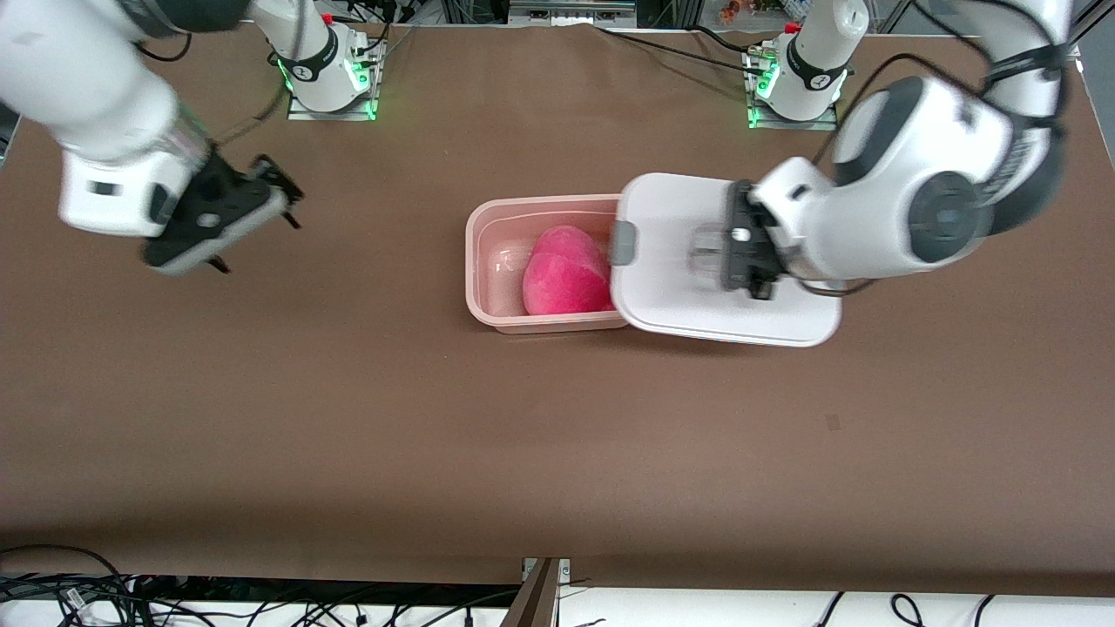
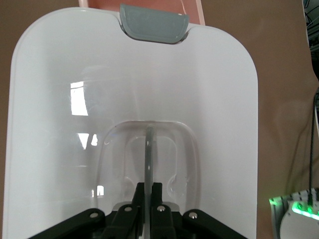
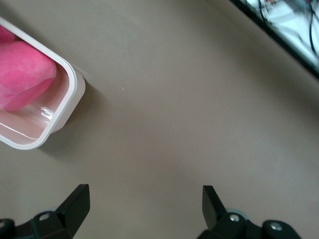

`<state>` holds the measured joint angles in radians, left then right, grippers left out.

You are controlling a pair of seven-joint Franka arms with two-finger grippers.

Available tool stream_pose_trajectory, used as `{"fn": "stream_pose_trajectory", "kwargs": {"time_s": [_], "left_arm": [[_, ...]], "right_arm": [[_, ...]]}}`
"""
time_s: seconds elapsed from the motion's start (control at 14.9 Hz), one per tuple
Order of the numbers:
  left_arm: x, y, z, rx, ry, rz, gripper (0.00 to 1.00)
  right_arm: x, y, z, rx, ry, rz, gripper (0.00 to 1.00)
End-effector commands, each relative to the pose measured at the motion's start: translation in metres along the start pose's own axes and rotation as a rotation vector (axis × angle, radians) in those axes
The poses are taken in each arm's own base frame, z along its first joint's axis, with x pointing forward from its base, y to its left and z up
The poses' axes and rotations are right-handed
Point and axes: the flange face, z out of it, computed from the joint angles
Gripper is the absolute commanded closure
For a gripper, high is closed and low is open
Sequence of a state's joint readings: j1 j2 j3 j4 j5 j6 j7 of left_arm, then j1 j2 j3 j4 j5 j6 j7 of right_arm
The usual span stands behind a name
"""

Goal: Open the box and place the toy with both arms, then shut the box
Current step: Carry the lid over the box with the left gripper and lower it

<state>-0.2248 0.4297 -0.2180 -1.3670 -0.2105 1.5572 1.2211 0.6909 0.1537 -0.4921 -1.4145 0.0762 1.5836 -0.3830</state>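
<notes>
The pink tub of the box stands open mid-table with the hot-pink plush toy inside. My left gripper is shut on the clear centre handle of the white lid and holds it over the tub's end toward the left arm, partly covering it. The lid's grey clip points toward the tub. My right gripper is open and empty, in the air over the table toward the right arm's end. The right wrist view shows the tub's corner and the toy.
Brown table cover all around. The arm bases with green lights stand along the table's back edge. Cables lie off the table's front edge.
</notes>
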Motion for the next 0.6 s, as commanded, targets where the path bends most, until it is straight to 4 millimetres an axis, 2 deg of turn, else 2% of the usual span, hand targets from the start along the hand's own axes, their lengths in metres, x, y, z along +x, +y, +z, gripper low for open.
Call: {"fn": "stream_pose_trajectory", "kwargs": {"time_s": [0.0,0.2,0.4,0.54], "left_arm": [[0.055,-0.002,0.037,0.013,0.023,-0.025,1.0],[0.101,0.0,0.073,0.048,0.033,-0.092,1.0],[0.141,0.002,0.106,0.099,0.053,-0.159,1.0],[0.163,0.009,0.126,0.105,0.057,-0.209,1.0]], "right_arm": [[-0.033,0.024,-0.008,0.056,-0.014,0.142,0.0],[-0.051,0.057,-0.003,0.067,-0.028,0.249,0.0],[-0.058,0.062,-0.005,0.09,-0.032,0.334,0.0],[-0.073,0.071,-0.007,0.1,-0.039,0.385,0.0]]}}
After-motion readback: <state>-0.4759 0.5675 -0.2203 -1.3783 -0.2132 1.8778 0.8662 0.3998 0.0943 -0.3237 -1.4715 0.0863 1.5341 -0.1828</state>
